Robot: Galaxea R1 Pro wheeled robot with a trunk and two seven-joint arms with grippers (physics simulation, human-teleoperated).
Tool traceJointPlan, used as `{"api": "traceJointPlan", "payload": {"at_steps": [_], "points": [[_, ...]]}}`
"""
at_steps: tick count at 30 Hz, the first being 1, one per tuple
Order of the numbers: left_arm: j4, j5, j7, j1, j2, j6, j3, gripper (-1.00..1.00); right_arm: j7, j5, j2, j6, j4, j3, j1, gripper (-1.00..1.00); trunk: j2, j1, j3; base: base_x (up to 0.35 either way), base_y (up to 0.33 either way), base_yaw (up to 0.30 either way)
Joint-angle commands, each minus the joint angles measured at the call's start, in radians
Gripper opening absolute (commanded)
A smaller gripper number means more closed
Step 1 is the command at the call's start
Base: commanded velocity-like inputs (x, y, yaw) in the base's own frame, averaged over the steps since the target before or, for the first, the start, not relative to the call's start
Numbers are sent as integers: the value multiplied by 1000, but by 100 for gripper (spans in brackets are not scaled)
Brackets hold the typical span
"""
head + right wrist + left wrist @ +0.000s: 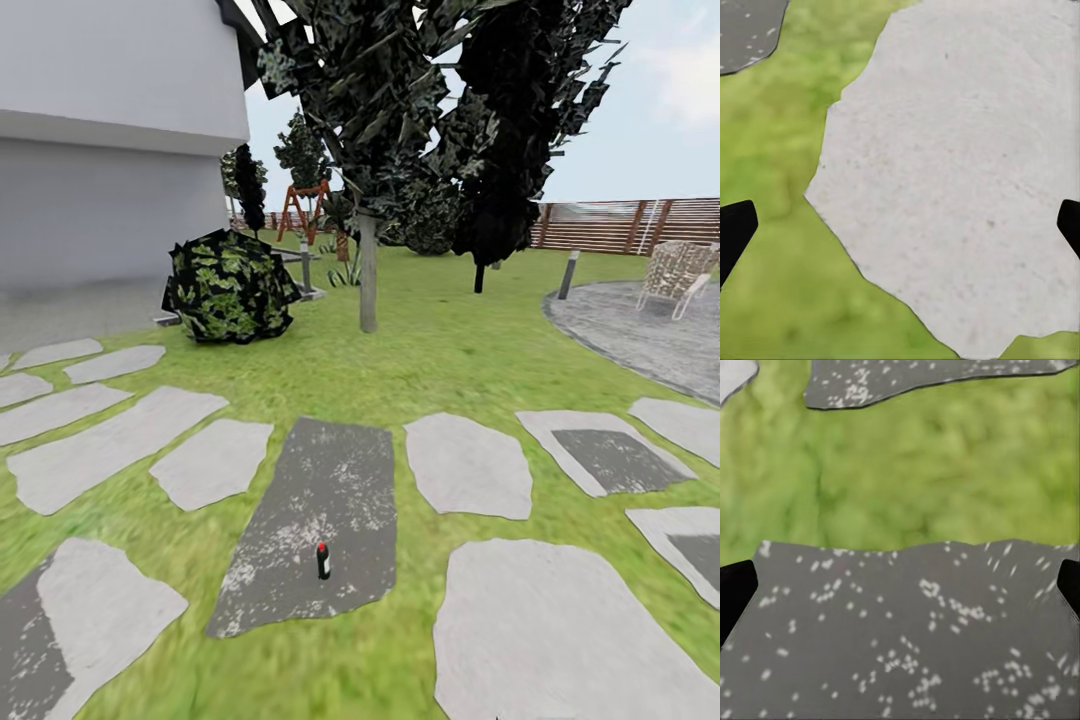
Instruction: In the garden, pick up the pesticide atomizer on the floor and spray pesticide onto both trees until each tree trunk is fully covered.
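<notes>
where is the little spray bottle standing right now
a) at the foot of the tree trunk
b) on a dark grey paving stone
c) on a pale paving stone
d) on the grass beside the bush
b: the spray bottle stands upright on the dark grey paving stone, with grass around the slab and the tree trunk farther back on the lawn.

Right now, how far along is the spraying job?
Nothing looks done yet. The atomizer stands untouched on a dark paving stone ahead. Both grippers, left and right, are open and empty over the ground. Left: grab it, then spray the tree trunk and a second tree's.
</notes>
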Motion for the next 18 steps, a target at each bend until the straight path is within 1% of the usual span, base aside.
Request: {"api": "traceJointPlan", "payload": {"at_steps": [1,18], "points": [[0,0,0,0,0,0,0,100,1,0,0,0,1,0,0,100,0,0,0,287,0,-8],[0,0,0,0,-1,0,0,100,3,0,2,0,0,0,0,100,0,0,0,334,0,-1]]}}
